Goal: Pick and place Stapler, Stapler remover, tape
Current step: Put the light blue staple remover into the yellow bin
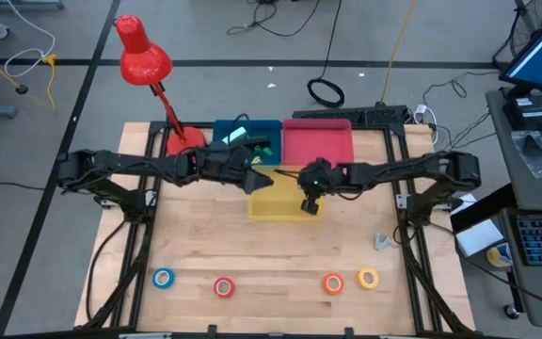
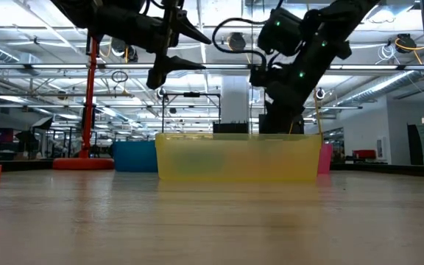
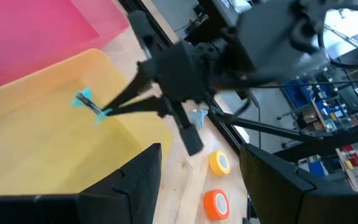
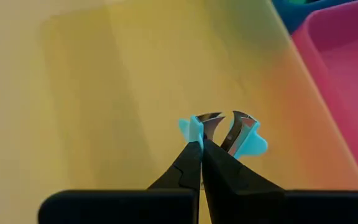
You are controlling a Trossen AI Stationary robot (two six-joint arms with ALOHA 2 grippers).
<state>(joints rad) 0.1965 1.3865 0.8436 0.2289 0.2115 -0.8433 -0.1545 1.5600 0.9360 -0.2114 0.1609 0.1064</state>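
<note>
My right gripper (image 4: 202, 148) is shut on the light-blue stapler remover (image 4: 224, 129), down inside the yellow bin (image 1: 269, 209) at the table's middle. The left wrist view shows this too: the remover (image 3: 84, 101) sticks out of the right gripper's fingers (image 3: 124, 102). My left gripper (image 3: 201, 180) stands open and holds nothing, above the yellow bin's left end (image 1: 260, 176). Blue (image 1: 163, 278), red (image 1: 224, 286), orange (image 1: 333, 282) and yellow (image 1: 368, 279) tape rolls lie flat near the front edge. The stapler does not show plainly. My right gripper pinches the stapler remover between its two fingers at the hinge end (image 4: 205, 142), between the blue wings. The fingers slant down from the table's right side. The metal claws (image 4: 211, 118) point away from the fingers over the bin's floor. I cannot tell whether it touches the floor.
A blue bin (image 1: 269, 127) and a pink bin (image 1: 318, 143) stand behind the yellow one. A dark thing with green lies in the blue bin, half under my left arm. A red desk lamp (image 1: 144, 56) stands at the back left. A small grey thing (image 1: 382, 242) lies at the right.
</note>
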